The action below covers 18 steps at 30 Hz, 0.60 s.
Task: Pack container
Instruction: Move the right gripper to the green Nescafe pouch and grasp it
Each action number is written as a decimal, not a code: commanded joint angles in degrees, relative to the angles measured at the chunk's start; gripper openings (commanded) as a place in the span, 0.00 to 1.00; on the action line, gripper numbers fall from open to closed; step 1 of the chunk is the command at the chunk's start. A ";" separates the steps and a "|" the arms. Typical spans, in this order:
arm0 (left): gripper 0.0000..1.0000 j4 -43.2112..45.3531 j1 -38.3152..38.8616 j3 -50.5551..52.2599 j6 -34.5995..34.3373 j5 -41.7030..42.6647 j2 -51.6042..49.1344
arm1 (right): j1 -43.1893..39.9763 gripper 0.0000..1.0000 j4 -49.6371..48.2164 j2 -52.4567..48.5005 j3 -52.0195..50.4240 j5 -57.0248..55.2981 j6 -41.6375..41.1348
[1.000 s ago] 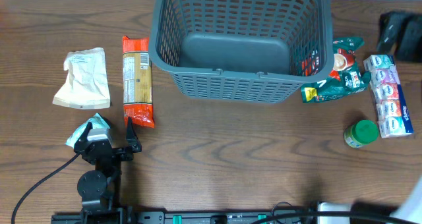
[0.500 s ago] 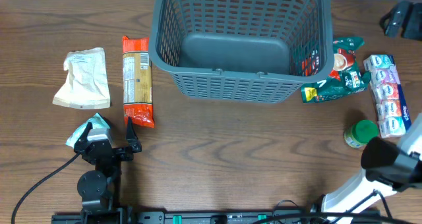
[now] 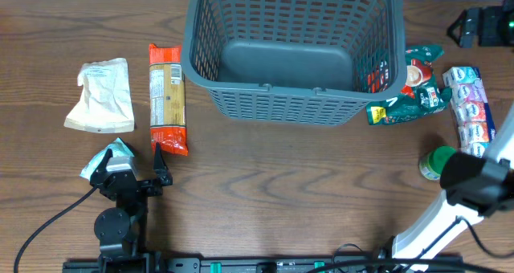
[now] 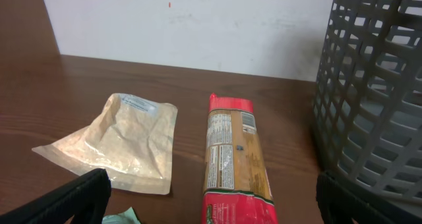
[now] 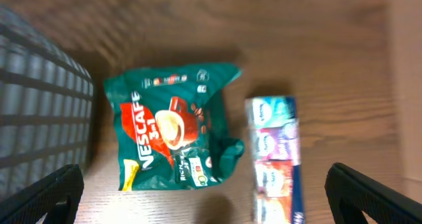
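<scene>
Two tools, both spread wide and empty. We see the left tool (image 3: 132, 175) low at 7 o'clock, facing the red packet (image 4: 234, 158) and beige pouch (image 4: 125, 145). The right tool (image 5: 211, 197) hovers at 2 o'clock over the Nescafe pouch (image 5: 171, 135), likely lining up a pick. The container (image 3: 289, 104) sits empty at 12 o'clock, goods on both sides within reach.

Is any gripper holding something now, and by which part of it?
Nothing is held: the left gripper and the right gripper are both open and empty.
</scene>
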<state>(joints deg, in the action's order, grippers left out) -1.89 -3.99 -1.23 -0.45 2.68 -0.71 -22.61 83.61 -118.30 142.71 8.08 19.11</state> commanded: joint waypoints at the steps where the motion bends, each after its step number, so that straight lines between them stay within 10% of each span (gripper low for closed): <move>1: 0.99 -1.97 -0.17 1.01 -0.72 -0.52 0.11 | -0.17 0.99 0.92 -6.14 0.31 0.98 -0.13; 18: 0.99 -1.97 -0.17 1.01 -0.72 -0.50 0.11 | 2.21 0.99 2.99 -24.33 0.31 3.04 -2.91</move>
<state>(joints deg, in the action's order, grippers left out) -1.89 -3.99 -1.23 -0.45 2.68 -0.69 -22.06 86.24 -140.16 142.69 9.91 18.13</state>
